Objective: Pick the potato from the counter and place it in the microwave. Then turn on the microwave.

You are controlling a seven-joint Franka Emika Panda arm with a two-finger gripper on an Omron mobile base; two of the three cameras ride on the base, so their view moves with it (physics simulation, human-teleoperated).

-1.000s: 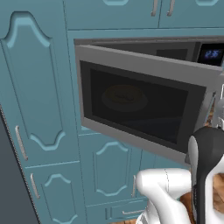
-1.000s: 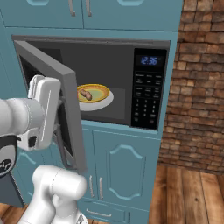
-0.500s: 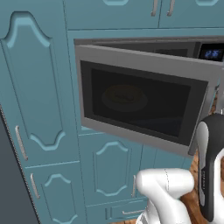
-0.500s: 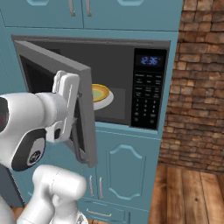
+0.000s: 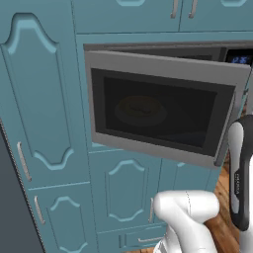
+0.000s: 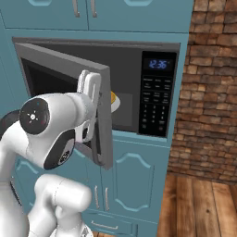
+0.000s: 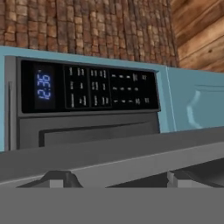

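The microwave (image 6: 139, 51) is built into the blue cabinets, and its dark glass door (image 6: 69, 88) stands about half shut. My gripper (image 6: 90, 78) rests against the door's free edge, on the outer side. In the hand view, which is rolled sideways, my gripper (image 7: 120, 179) is open, with the grey door edge (image 7: 131, 157) running across just beyond the fingertips (image 7: 61, 178). Past that edge lie the black keypad (image 7: 100, 87) and the blue display (image 7: 43, 86). A sliver of yellow plate (image 6: 113, 101) shows inside; the same plate (image 5: 141, 109) shows dimly through the glass. The potato is hidden by the door.
Blue cabinet doors (image 5: 44, 123) surround the oven, with lower doors (image 6: 134, 185) beneath it. A brick wall (image 6: 208, 92) and wooden floor (image 6: 199, 208) lie to the right. My white forearm (image 6: 51, 129) crosses in front of the door.
The door has swung further shut, with my hand moving right along with it. The plate inside is now mostly covered by the door.
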